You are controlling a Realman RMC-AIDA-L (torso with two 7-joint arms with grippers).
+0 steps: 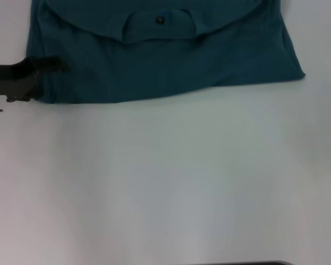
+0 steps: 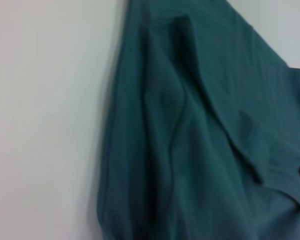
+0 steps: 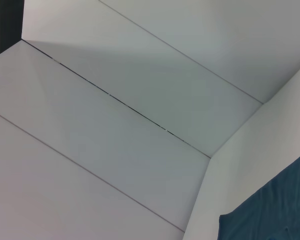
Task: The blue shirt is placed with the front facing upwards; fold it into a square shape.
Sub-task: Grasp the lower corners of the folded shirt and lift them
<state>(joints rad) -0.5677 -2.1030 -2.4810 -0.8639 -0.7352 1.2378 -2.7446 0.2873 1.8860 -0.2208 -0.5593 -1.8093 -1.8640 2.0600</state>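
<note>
Although only its near part shows in the head view, we find the blue shirt lying at the far side of the white tabletop, already doubled, its neck label showing. The left claw rests on the shirt's near left corner, we judge to carry that edge over; its grip we cannot tell. The right claw is out of sight.

blue shirt, creased, on white table
</note>
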